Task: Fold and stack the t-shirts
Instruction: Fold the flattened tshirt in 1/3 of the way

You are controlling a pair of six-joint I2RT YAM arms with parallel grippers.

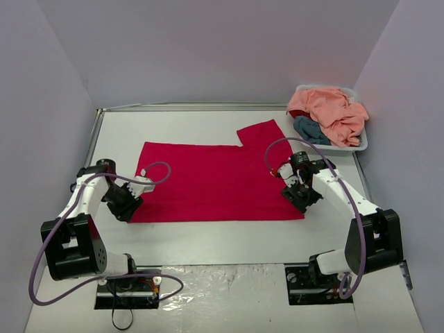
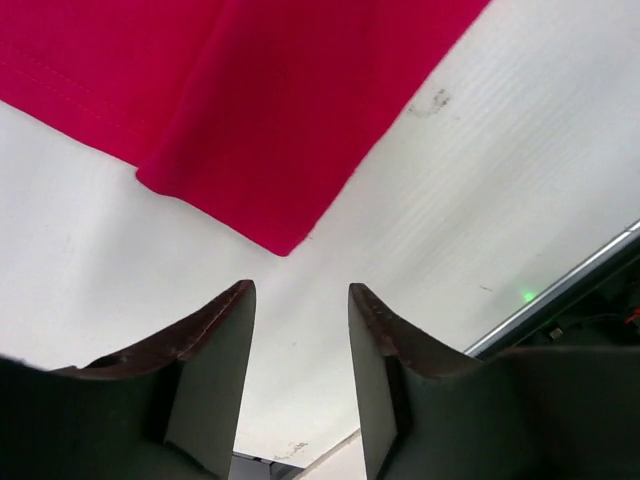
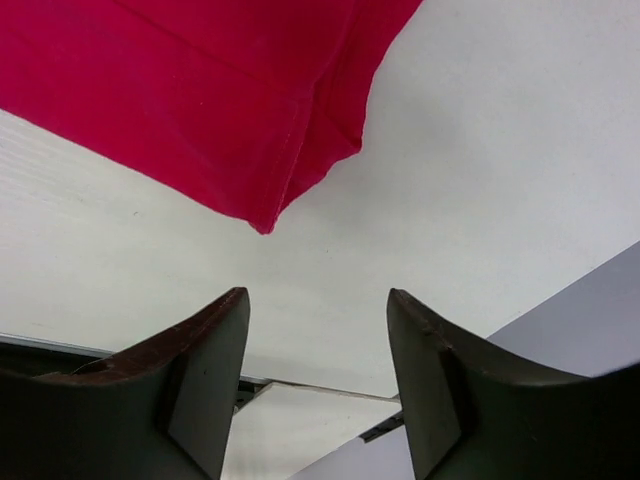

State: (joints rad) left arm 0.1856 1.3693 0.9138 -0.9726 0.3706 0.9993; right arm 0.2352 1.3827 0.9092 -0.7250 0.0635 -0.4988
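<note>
Table (image 1: 208, 243): white top, with grey walls on three sides. Its near edge is cut off behind the arm bases in the top view.

Red t-shirt (image 1: 215, 180): lies flat mid-table as a wide rectangle, with one sleeve (image 1: 260, 132) sticking out at the far right. The neck is not in view, and I cannot tell whether there is a label. The wrist views show doubled layers at both near corners. No writing is legible in any view.

White basket (image 1: 362, 144): sits in the far right corner, close beside the red shirt's sleeve. The pile hides only part of its rim.

- Peach-pink t-shirt (image 1: 334, 111): crumpled on top of the pile and spilling over the basket's edge.
- Teal-blue t-shirt (image 1: 309, 130): mostly buried, with only a patch showing.
- A dark red sliver at the left of the pile is too small to identify.

Left gripper (image 2: 300, 290): jaws parted with nothing between them. It sits just short of the shirt's near-left corner (image 2: 280, 245), apart from the cloth.

Right gripper (image 3: 318, 295): jaws parted wider, also holding nothing. The near-right corner (image 3: 265, 222) lies just beyond its tips, not touching them.

In the top view both grippers ( (image 1: 132, 207) and (image 1: 300, 198)) are dark, and their fingertips are hard to make out.

Small marks in the left wrist view: a dark smudge (image 2: 435, 100) on the table and a green light spot (image 2: 527, 295) by the metal edge.
</note>
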